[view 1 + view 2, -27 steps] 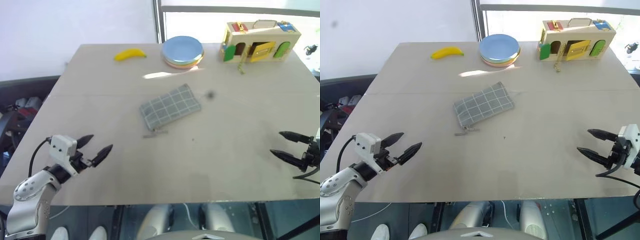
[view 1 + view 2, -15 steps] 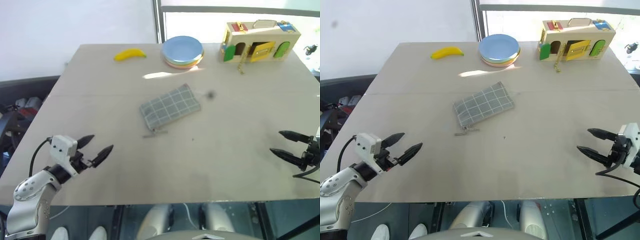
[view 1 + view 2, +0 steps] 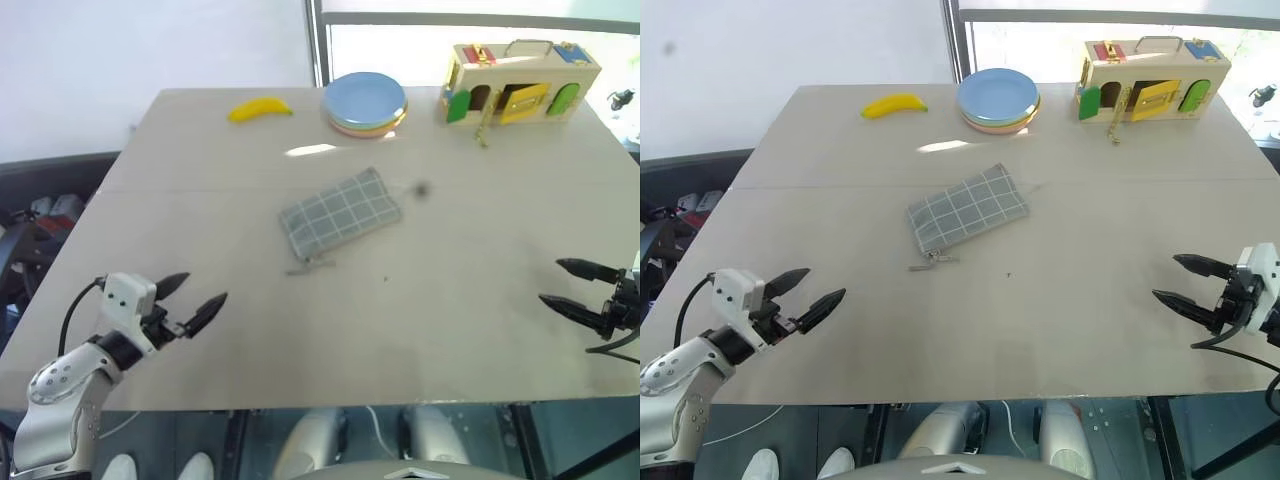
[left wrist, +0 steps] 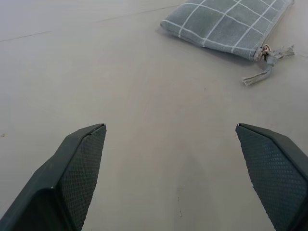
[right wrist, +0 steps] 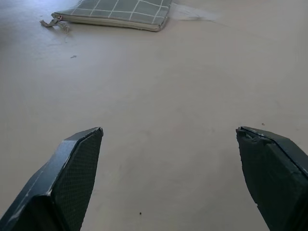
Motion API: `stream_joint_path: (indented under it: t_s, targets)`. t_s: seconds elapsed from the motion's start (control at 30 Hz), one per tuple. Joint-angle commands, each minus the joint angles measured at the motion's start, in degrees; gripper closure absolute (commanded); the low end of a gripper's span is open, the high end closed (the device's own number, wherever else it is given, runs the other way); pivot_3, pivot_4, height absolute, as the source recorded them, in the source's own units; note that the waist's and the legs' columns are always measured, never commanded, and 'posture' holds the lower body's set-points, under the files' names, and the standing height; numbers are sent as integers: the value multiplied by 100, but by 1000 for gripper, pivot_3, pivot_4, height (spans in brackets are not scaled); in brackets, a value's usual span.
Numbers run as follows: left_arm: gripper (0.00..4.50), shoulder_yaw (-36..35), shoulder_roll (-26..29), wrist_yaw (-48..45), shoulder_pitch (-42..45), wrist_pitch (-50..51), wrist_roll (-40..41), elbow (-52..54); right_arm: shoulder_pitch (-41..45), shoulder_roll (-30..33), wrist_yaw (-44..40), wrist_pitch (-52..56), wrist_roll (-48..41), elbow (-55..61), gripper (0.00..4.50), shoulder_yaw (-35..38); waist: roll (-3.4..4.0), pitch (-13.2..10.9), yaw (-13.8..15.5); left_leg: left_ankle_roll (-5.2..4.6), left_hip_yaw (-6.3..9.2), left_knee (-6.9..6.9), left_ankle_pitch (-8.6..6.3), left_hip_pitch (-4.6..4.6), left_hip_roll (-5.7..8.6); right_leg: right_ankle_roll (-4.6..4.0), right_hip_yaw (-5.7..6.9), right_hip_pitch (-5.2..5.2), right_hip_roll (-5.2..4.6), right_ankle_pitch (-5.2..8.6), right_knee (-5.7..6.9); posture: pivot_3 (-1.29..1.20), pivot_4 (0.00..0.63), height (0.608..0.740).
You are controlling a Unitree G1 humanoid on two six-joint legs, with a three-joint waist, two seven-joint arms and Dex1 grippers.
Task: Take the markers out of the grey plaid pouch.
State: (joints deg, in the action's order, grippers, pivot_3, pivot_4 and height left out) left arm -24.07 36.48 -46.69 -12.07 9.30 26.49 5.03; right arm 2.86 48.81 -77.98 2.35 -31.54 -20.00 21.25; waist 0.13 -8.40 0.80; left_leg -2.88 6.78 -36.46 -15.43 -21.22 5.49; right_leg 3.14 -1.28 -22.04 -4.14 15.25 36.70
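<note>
From the left eye view, the grey plaid pouch lies flat near the middle of the bench, skewed to the edges, its zipper pull trailing toward the near edge. No markers are visible, so they are presumably inside. The left tool hovers released over the near left corner, the right tool released by the near right edge; both are well apart from the pouch. A banana, stacked plates and a wooden latch box sit along the far edge, clear of the work.

The right eye view shows the same layout. The risk I judge here is that the pouch is soft and unanchored: a one-sided pinch could drag it across the bench rather than open it.

In the left wrist view the fingers stand wide apart, nothing between them, with the pouch and its frayed pull ahead. The pull is small and limp; a closing tool could miss it or crush fabric only.

In the right wrist view the fingers are likewise spread and empty, the pouch edge-on beyond. It looks closed from here, so reaching for the markers before the zipper is drawn would fail, and tipping it could send them rolling off the bench.
</note>
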Motion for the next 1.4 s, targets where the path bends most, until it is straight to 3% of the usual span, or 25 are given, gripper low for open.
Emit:
stream_joint_path:
  t_s: [0.03,0.13,0.27,0.47,0.63,0.83,1.07,1.2,1.27,1.4]
  targets:
    - [38,161,30,633,204,308,-398,296,-111,-118,36,290,-314,460,0,177,-1,1,4,0,0,0,0,0,0,0,0,0,0,0,1,0,150,740]
    - [38,555,72,734,351,144,-840,502,-402,-291,96,655,-535,1074,0,108,-1,1,17,-1,3,-1,0,0,0,0,2,0,0,0,5,0,150,740]
    - [38,1132,266,787,811,-996,-1836,149,-487,-495,313,1170,-901,1762,0,136,-1,1,11,2,-2,-7,1,-10,2,1,-4,-10,0,-1,7,0,150,740]
    - [38,2124,563,1977,2198,-3573,-4030,-1596,-449,-680,614,1597,-1276,2247,0,214,0,2,22,17,0,-7,-2,-9,3,-5,0,-13,1,-5,12,0,150,740]
    - [38,3072,712,2739,3362,-4934,-5376,-3200,-497,-806,869,1974,-1640,2831,0,241,-4,5,12,7,2,-29,6,-73,9,-3,3,-76,1,-7,27,0,150,740]
    - [38,4308,449,4150,4762,-6068,-6908,-5038,-521,-1104,1271,2051,-1738,3496,0,101,-6,7,49,5,3,-59,7,-74,17,-1,4,-73,-3,-7,55,0,150,740]
    - [38,5294,-141,5340,5808,-6394,-7821,-6305,-735,-1010,1153,1749,-1310,3711,0,-62,-18,27,202,-13,8,-99,-2,-62,30,3,13,-66,-9,-5,108,0,150,740]
    - [1375,5659,-494,5734,6140,-6298,-8038,-6838,-740,-1075,1196,1601,-1173,3615,0,-40,-20,37,234,-7,4,-105,3,-62,35,6,19,-61,-8,-5,114,0,150,740]
    - [2472,5727,-614,5865,6247,-6265,-8018,-6988,-787,-1108,1206,1559,-1147,3652,0,-52,-22,40,236,1,3,-106,8,-64,35,8,20,-62,-7,-4,115,0,150,740]
    - [4235,5841,-748,6054,6367,-6198,-7997,-7130,-819,-1184,1265,1500,-1131,3664,0,-63,8,76,295,0,4,-106,7,-54,35,10,17,-56,-10,-3,117,0,150,740]
